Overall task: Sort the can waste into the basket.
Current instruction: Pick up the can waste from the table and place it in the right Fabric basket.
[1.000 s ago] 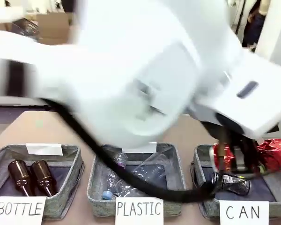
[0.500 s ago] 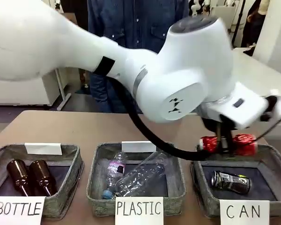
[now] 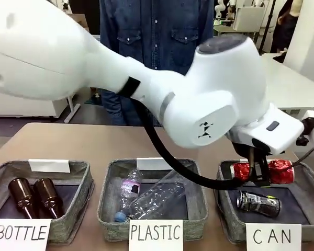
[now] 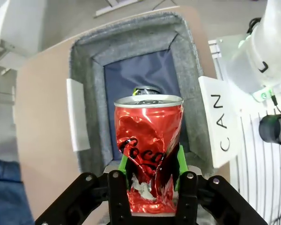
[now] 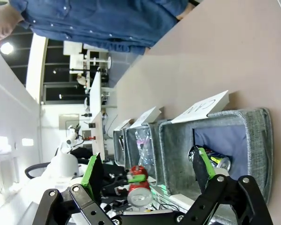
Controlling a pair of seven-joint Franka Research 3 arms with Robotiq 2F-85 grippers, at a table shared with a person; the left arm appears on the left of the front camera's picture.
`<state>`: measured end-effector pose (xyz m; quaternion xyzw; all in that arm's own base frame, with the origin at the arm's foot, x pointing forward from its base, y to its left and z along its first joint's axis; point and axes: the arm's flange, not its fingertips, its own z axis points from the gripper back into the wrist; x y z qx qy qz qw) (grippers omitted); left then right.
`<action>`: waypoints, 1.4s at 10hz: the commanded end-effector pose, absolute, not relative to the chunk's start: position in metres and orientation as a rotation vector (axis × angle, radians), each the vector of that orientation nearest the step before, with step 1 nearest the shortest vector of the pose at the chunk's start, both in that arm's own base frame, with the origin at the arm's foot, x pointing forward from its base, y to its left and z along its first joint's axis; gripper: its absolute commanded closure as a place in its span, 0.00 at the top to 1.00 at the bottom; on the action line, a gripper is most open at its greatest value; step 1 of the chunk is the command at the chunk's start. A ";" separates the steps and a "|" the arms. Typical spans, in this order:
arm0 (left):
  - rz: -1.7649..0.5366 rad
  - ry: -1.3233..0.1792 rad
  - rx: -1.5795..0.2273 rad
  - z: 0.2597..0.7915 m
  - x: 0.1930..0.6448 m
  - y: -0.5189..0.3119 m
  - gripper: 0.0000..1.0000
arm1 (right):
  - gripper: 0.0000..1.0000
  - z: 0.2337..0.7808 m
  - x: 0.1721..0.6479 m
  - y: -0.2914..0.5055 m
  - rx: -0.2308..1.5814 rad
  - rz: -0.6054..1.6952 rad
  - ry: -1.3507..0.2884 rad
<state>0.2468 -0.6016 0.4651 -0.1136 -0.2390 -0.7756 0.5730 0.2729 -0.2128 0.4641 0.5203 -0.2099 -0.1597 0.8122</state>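
Observation:
The dented red can (image 3: 278,171) hangs just above the grey basket (image 3: 223,205) signed "CAN", with my left gripper (image 3: 260,177) shut on it. In the left wrist view the red can (image 4: 149,140) stands between the green pads (image 4: 123,162) of my left gripper (image 4: 152,171), over the basket's (image 4: 86,61) dark bottom. The black can (image 3: 257,203) lies inside the basket; in that view the black can (image 4: 146,90) is mostly hidden behind the red one. My right gripper (image 5: 147,171) is open and holds nothing, some way from the basket (image 5: 258,140) with the black can (image 5: 215,160) in it.
The "PLASTIC" bin (image 3: 109,209) holds clear bottles, and the "BOTTLE" bin (image 3: 83,194) holds two brown glass bottles. A person in a denim shirt (image 3: 157,31) stands at the far side. My left arm (image 3: 94,68) spans the table from the left.
My left arm has slowed from a blur and carried the red can lower over the "CAN" basket. The black can has not moved.

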 end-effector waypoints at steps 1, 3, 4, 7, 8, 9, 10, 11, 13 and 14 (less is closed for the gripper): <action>-1.832 -0.560 -0.343 0.465 0.253 -0.618 0.40 | 1.00 0.467 0.272 -0.214 1.104 -0.346 -0.433; -1.798 -0.525 -0.346 0.457 0.259 -0.619 0.49 | 1.00 0.467 0.272 -0.214 1.104 -0.346 -0.433; -1.807 -0.519 -0.355 0.456 0.260 -0.617 0.99 | 1.00 0.467 0.272 -0.214 1.104 -0.346 -0.433; -1.798 -0.533 -0.373 0.458 0.261 -0.614 1.00 | 1.00 0.467 0.272 -0.214 1.104 -0.346 -0.433; -1.796 -0.536 -0.375 0.459 0.262 -0.613 1.00 | 1.00 0.467 0.272 -0.214 1.104 -0.346 -0.433; -1.791 -0.542 -0.377 0.461 0.263 -0.611 1.00 | 1.00 0.467 0.272 -0.214 1.104 -0.346 -0.433; -1.780 -0.541 -0.383 0.463 0.265 -0.608 1.00 | 1.00 0.467 0.272 -0.214 1.104 -0.346 -0.433; -1.778 -0.488 -0.386 0.468 0.270 -0.598 1.00 | 1.00 0.464 0.273 -0.213 1.111 -0.341 -0.448; -1.680 -0.400 -0.360 0.497 0.309 -0.532 1.00 | 1.00 0.471 0.283 -0.191 1.094 -0.256 -0.422; -1.573 -0.376 -0.387 0.511 0.337 -0.482 1.00 | 1.00 0.479 0.295 -0.170 1.103 -0.192 -0.408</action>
